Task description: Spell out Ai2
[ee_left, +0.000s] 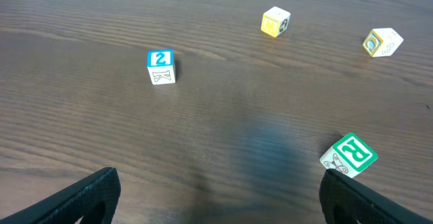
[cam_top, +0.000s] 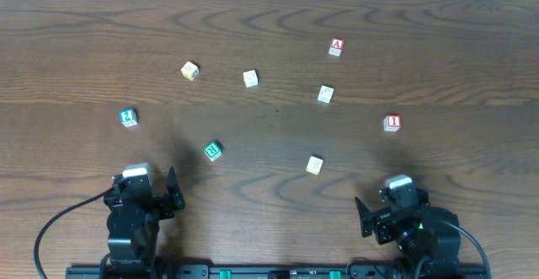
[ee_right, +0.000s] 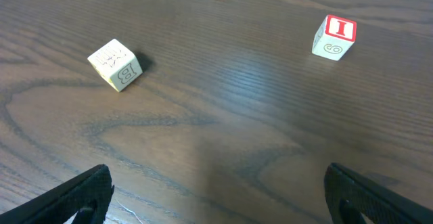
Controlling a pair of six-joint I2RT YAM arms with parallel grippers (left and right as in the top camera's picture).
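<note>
A red "A" block lies toward the back of the table, a little right of centre. A red "I" block lies right of centre, also in the right wrist view. A blue "2" block lies at the left, also in the left wrist view. My left gripper is open and empty near the front edge, well short of the "2" block. My right gripper is open and empty, short of the "I" block.
A green "R" block lies just ahead of my left gripper's right finger. A pale yellow block lies near centre. Other pale blocks sit farther back.
</note>
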